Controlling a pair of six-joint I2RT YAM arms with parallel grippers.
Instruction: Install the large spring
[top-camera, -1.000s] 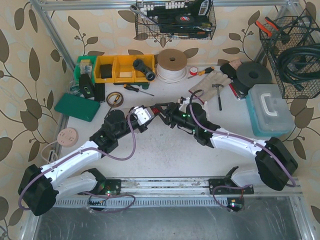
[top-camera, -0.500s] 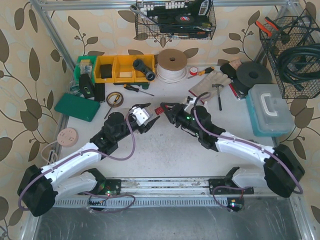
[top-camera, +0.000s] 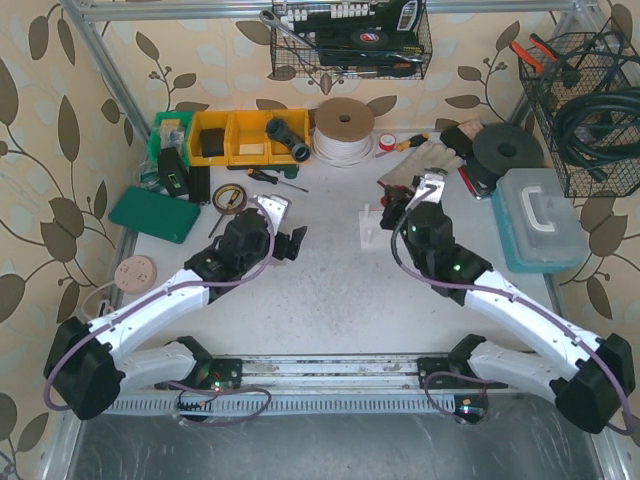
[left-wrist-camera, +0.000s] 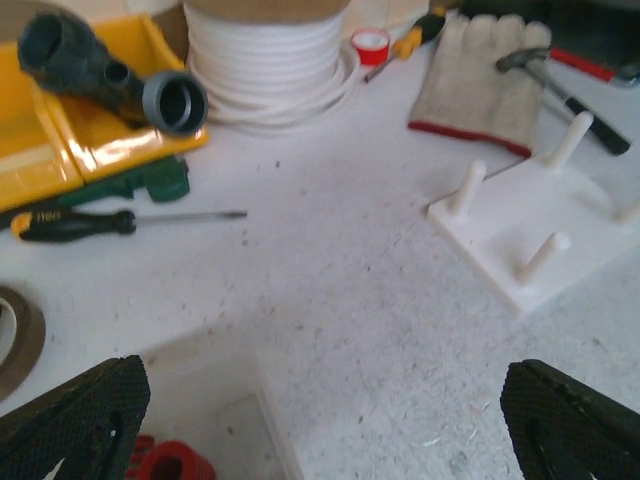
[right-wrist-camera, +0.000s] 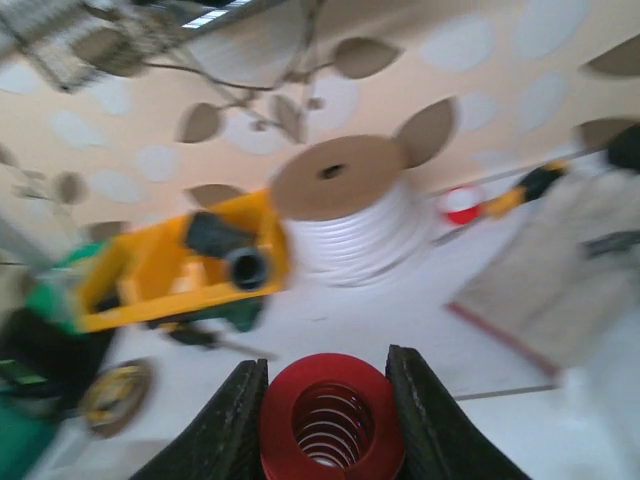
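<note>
Now the right gripper (right-wrist-camera: 328, 420) pinches the large red coil spring (right-wrist-camera: 332, 385); the left gripper (left-wrist-camera: 330, 410) gapes wide, empty. Next, I reckon: lower it onto a peg of the white plastic pegboard (left-wrist-camera: 540, 235) mid-desk.

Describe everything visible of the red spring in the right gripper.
The red spring shows end-on: a thick glossy red ring with coils visible down its hollow bore. The right gripper clamps it between two dark fingers, one on each side. Its lower edge is cut off by the frame.
</note>
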